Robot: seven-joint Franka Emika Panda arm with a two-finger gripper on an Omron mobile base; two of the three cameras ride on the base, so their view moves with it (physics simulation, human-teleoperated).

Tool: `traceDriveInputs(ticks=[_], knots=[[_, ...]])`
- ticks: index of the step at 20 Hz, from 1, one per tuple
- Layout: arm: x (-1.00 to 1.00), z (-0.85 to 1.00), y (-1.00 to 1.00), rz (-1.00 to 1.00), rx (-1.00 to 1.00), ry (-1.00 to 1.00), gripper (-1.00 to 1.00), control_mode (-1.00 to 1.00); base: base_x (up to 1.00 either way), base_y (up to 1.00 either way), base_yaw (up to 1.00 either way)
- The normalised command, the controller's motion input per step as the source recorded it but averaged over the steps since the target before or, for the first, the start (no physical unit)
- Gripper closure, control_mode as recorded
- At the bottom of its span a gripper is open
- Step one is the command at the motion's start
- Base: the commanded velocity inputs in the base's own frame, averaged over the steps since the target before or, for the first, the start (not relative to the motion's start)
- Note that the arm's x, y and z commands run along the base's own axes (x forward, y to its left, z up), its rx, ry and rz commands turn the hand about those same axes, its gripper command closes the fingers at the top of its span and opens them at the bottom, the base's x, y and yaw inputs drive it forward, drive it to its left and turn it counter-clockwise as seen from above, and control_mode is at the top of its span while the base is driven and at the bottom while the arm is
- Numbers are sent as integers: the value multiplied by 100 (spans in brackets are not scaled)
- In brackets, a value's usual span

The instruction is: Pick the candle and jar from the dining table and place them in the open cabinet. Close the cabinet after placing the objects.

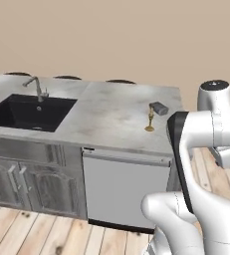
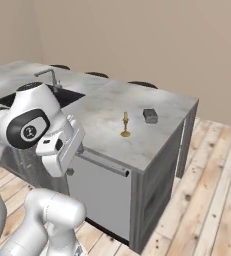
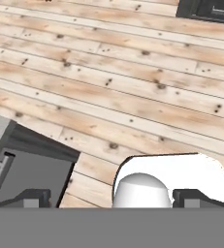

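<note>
Hand view: claw point(image 3: 111, 197) spread wide

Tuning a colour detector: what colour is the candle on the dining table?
Golden brass. The candle shows best in the right base view, standing on the dining table.

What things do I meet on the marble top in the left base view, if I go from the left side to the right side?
Black sink → metal faucet → golden candle → grey jar, lying on its side just right of the candle, near the right end of the dining table.
</note>
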Motion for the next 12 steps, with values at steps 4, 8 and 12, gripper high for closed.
traceDriveInputs(ticks=[4,8,12], knots=[[0,0,0,0,0,0,-100,100,44,5,-14],[0,0,0,0,0,0,-100,100,45,7,-14],[0,0,0,0,0,0,-100,100,47,11,-14]])
